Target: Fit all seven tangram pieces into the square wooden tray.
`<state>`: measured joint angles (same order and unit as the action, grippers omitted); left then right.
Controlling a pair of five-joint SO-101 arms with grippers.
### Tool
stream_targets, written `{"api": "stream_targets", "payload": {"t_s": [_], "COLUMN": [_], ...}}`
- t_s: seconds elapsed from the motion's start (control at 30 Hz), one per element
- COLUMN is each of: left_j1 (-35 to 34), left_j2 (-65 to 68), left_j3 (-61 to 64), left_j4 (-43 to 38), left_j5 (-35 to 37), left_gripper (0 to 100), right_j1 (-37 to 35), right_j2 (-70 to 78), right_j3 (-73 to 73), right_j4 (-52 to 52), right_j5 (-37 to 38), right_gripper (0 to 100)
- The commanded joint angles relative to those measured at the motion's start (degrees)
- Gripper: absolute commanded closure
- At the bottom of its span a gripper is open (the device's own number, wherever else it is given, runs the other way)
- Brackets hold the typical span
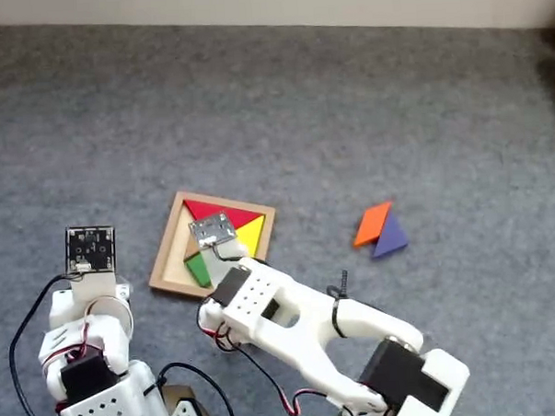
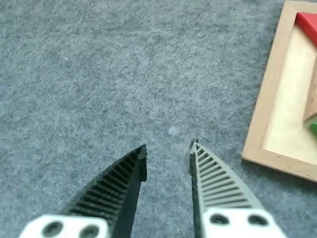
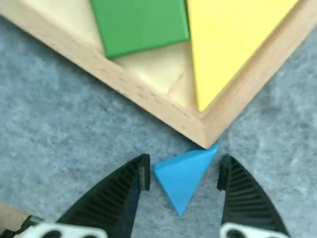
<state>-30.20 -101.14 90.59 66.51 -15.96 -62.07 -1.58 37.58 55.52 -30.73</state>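
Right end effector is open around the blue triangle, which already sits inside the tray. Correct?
No. The right wrist view shows the blue triangle on the carpet just outside the tray corner, not inside it. The right end effector is open, with a finger on either side of it.

Soft, even, moderately bright light, weak diffuse shadow edging the wooden tray (image 1: 166, 242)

I've got the tray (image 1: 166, 242) mid-table with pieces (image 1: 253, 235) lying inside. Just off its near corner a small triangle (image 3: 181, 179) sits between my right gripper (image 3: 184, 171) fingers. Two loose pieces (image 1: 375, 224) touch each other well right of the tray. My left gripper (image 2: 168, 147) is left of it.
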Motion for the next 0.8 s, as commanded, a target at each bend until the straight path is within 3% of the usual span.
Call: {"api": "stream_targets", "payload": {"t_s": [0.0,0.1,0.3,0.6,0.77], "left_j1": [-0.66,-0.66,-0.66,-0.66,-0.66], "left_j2": [-3.21,-3.21,-3.21,-3.21,-3.21], "left_j3": [-0.57,-0.57,-0.57,-0.48,-0.48], "left_j4": [-0.26,-0.26,-0.26,-0.26,-0.26], "left_j5": [0.09,0.09,0.09,0.09,0.09], "left_gripper": [84,84,84,84,84], "right_j1": [-0.57,-0.57,-0.57,-0.57,0.75], "right_j2": [0.13,0.22,0.13,-1.01,-8.92], "right_j3": [-2.59,-2.51,-2.42,-2.95,-4.09], "right_j4": [0.31,0.31,0.57,10.68,13.41], "right_j5": [-0.53,-0.53,-0.09,0.09,0.26], "right_gripper": [77.6,80.4,98.4,98.8,98.8]}}
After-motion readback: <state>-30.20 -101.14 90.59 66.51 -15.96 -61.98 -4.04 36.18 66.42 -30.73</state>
